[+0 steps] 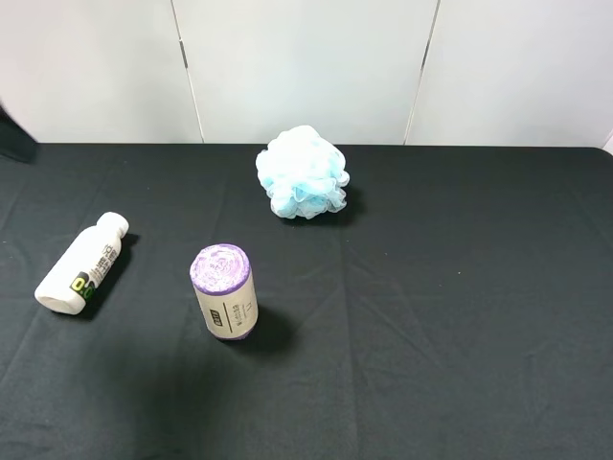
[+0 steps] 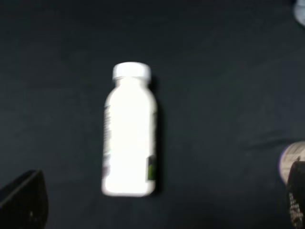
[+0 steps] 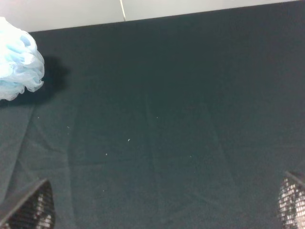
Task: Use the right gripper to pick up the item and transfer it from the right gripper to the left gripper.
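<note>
The item, a small white bottle (image 1: 82, 265) with a round white cap, lies on its side at the left of the black table, cap toward the back. In the left wrist view the bottle (image 2: 128, 133) lies blurred beyond my left gripper (image 2: 159, 202), whose two black fingertips (image 2: 24, 200) stand wide apart and hold nothing. My right gripper (image 3: 159, 205) is open too, over bare black cloth, with nothing between its fingertips (image 3: 28, 210). Only part of my left gripper shows in the exterior high view.
A purple-topped roll (image 1: 224, 290) stands near the table's middle, right of the bottle. A blue-white bath pouf (image 1: 303, 172) sits at the back, near the white wall. The dark shape (image 1: 11, 134) of my left gripper shows at the far left edge.
</note>
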Tool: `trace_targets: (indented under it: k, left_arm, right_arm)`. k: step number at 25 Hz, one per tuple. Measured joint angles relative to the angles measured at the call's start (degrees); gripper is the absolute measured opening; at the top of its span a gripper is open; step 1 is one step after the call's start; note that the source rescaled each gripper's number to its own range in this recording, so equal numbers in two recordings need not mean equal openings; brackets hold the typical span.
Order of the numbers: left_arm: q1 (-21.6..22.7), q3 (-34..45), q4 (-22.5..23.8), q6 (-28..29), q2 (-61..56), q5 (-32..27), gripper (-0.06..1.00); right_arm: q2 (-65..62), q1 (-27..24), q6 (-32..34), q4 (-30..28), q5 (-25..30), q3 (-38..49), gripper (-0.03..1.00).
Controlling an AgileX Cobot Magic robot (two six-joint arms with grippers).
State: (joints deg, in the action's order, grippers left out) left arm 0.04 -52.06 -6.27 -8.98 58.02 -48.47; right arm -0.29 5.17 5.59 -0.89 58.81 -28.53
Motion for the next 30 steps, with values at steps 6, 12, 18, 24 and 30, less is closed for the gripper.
trace_targets:
  k: [6, 12, 18, 24, 30]
  left_arm:
    - [0.00, -2.94, 5.05, 3.93, -8.53, -8.49, 1.00]
    - [0.00, -2.88, 5.22, 4.10, -21.94, -12.65, 1.00]
    - [0.00, 2.30, 5.22, 3.88, -35.01, -14.89, 1.00]
    - [0.00, 11.19, 5.22, 3.82, -47.82, -16.43, 1.00]
    - [0.00, 15.59, 6.27, 6.77, -57.31, -17.13, 1.00]
  right_arm:
    - [0.00, 0.00, 0.00, 0.00, 0.00, 0.00, 1.00]
    - [0.00, 0.00, 0.00, 0.00, 0.00, 0.00, 1.00]
    - [0.00, 0.00, 0.00, 0.00, 0.00, 0.00, 1.00]
    - [0.00, 0.00, 0.00, 0.00, 0.00, 0.00, 1.00]
    - [0.00, 0.00, 0.00, 0.00, 0.00, 0.00, 1.00]
